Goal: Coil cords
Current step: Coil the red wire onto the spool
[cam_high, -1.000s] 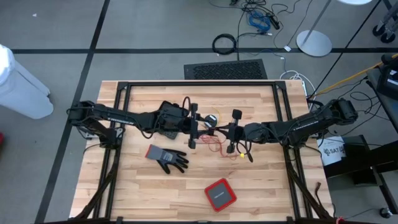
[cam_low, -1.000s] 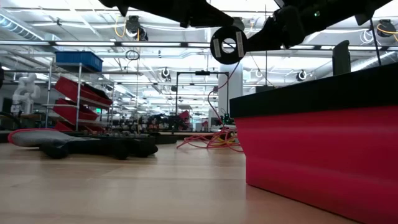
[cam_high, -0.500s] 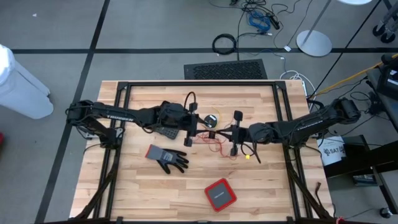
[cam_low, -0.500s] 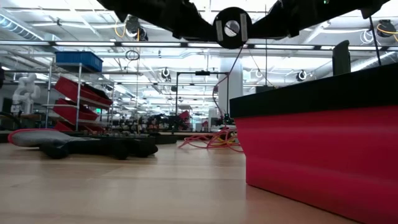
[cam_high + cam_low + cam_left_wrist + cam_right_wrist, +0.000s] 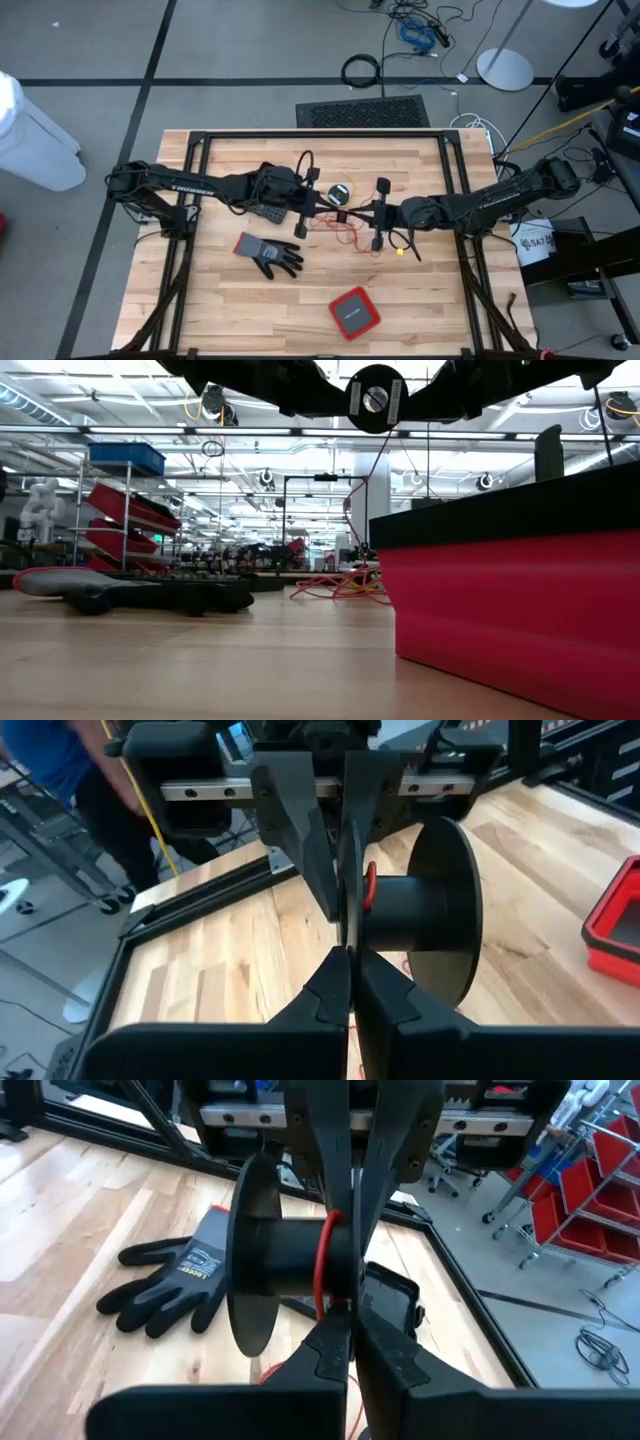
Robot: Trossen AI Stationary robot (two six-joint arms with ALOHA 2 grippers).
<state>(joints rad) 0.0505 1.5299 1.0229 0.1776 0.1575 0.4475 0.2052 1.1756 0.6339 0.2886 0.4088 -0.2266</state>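
Note:
A black spool (image 5: 375,400) hangs over the table's middle between my two grippers. My left gripper (image 5: 350,982) and my right gripper (image 5: 350,1342) meet it from opposite sides, each shut on the same thin flange. A turn of the red cord (image 5: 325,1260) lies around the hub. From there a strand drops to the loose red loops (image 5: 345,232) on the wood. The yellow cord lies on the table behind my grippers. My left gripper pinches the rim of the spool's thin flange (image 5: 349,935) between its two fingers. It comes nearly level from the table's left. The spool is lifted clear of the table. My right gripper pinches the same flange's rim (image 5: 352,1285) on the opposite side. It comes nearly level from the table's right, facing the left fingers (image 5: 335,1150).
A grey glove (image 5: 268,253) lies on the table near my left gripper. A red box (image 5: 354,312) stands near the front edge. A black frame (image 5: 320,135) runs along the table's far and side edges. Cables lie on the floor beyond.
The spool has risen a little and squared up between the two grippers. The yellow tag on my right gripper's cable has moved slightly toward the table's right edge.

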